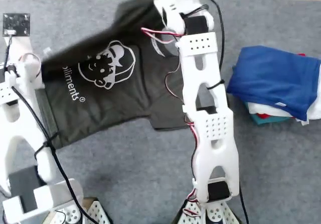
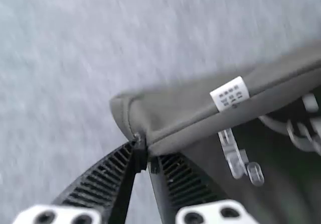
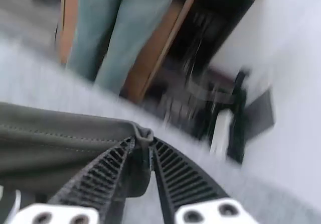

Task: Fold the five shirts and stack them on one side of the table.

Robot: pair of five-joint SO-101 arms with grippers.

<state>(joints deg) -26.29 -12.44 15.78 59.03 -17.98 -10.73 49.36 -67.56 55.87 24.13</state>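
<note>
A dark grey shirt (image 1: pixel 108 91) with a white cartoon print lies face up across the left and middle of the table. Its far edge is lifted off the cloth. My right gripper (image 1: pixel 159 2) is at the table's far edge, shut on the shirt's hem (image 3: pixel 75 133), pinched between the black ribbed fingers (image 3: pixel 170 176). My left gripper (image 1: pixel 37 66) is at the shirt's left side, shut on a folded corner (image 2: pixel 131 114) of the same shirt (image 2: pixel 200 113), near its white care label (image 2: pixel 229 94).
A stack of folded shirts (image 1: pixel 275 81), blue on top with white, teal and red under it, sits at the right side of the grey table (image 1: pixel 130 163). A person's legs (image 3: pixel 120 28) and furniture stand beyond the far edge.
</note>
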